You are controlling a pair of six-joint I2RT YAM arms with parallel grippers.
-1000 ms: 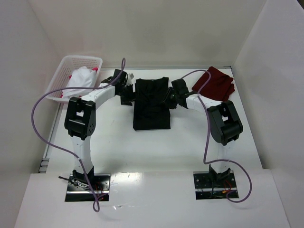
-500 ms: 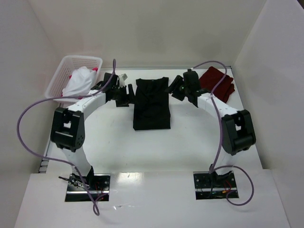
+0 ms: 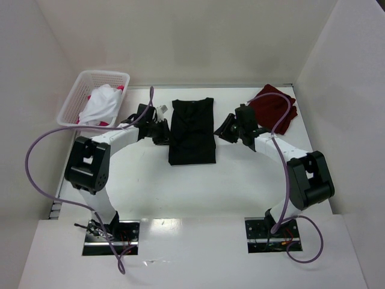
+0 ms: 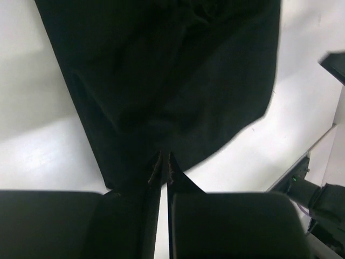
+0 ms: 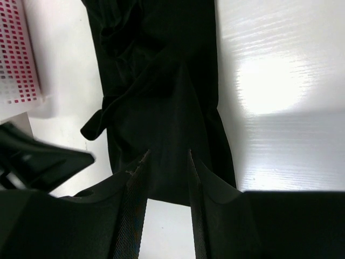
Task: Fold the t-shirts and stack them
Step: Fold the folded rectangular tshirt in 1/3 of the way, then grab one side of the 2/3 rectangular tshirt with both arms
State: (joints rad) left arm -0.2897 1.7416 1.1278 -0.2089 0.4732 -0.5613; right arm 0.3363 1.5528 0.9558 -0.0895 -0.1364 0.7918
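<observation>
The black shirt (image 3: 192, 131) lies folded lengthwise, with the basket (image 3: 90, 78) and maroon shirt (image 3: 274, 105) well aside. The left gripper (image 4: 161, 168) is shut above one edge; the right gripper (image 5: 167, 162), narrowly parted, hovers near the other.

black t-shirt (image 4: 172, 70) runs off the top of both my wrist views; basket (image 5: 20, 59) is cropped at my right view's left edge; from above, the white shirt (image 3: 99, 103) covers most of the pink-red one (image 3: 121, 88); my right cable (image 3: 292, 108) crosses the maroon shirt (image 3: 271, 111)
</observation>
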